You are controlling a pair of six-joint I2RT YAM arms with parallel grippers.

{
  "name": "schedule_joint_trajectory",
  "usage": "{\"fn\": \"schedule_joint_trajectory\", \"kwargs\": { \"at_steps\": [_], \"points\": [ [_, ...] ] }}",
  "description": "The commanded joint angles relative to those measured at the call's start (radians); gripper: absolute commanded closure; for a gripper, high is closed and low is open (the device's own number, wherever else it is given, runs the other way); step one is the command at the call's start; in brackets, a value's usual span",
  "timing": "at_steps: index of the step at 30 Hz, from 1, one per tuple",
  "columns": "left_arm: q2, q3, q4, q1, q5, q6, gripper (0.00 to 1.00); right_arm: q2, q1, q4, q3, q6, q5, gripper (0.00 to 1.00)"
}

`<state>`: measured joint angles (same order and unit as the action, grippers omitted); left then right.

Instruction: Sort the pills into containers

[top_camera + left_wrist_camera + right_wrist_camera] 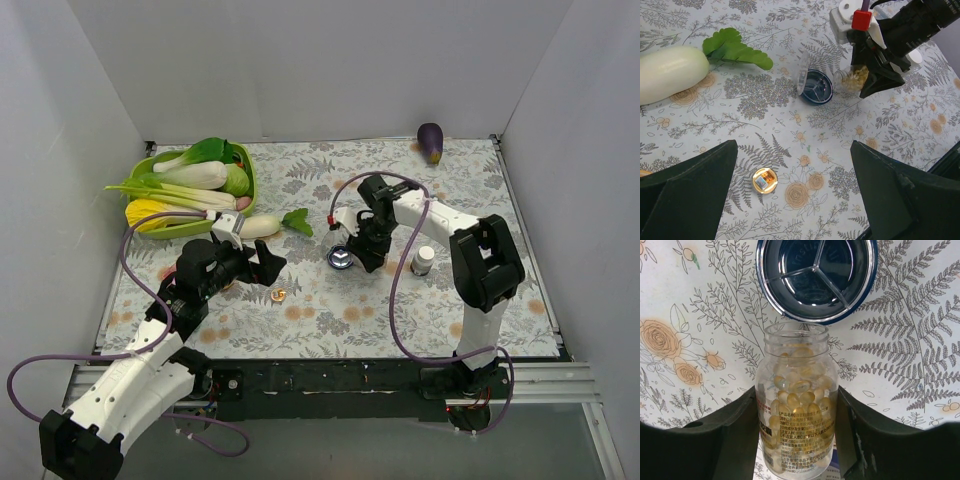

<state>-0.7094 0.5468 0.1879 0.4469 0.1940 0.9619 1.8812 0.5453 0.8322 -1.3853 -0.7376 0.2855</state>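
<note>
The right gripper [796, 432] is clamped around a clear bottle [796, 370] of yellow capsules [800, 395], uncapped, its mouth just short of the rim of a round blue dish [840, 270] with three compartments (none of them shows a pill). The left gripper [794, 146] hangs with its fingers spread wide and nothing between them, above the flowered table [900, 125], where a small gold bottle cap lies some way from a white radish [670, 72].
</note>
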Motion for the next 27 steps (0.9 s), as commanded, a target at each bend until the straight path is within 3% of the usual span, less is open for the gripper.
{"fn": "schedule_joint_trajectory", "kwargs": {
  "at_steps": [1, 27],
  "points": [
    [0.018, 0.019, 0.001, -0.004, 0.002, -0.02, 0.02, 0.036, 0.018, 0.067, -0.067, -0.019, -0.02, 0.99],
    [0.027, 0.022, 0.004, -0.004, 0.024, -0.025, 0.02, 0.139, 0.062, 0.246, -0.242, -0.034, -0.132, 0.99]
  ]
}}
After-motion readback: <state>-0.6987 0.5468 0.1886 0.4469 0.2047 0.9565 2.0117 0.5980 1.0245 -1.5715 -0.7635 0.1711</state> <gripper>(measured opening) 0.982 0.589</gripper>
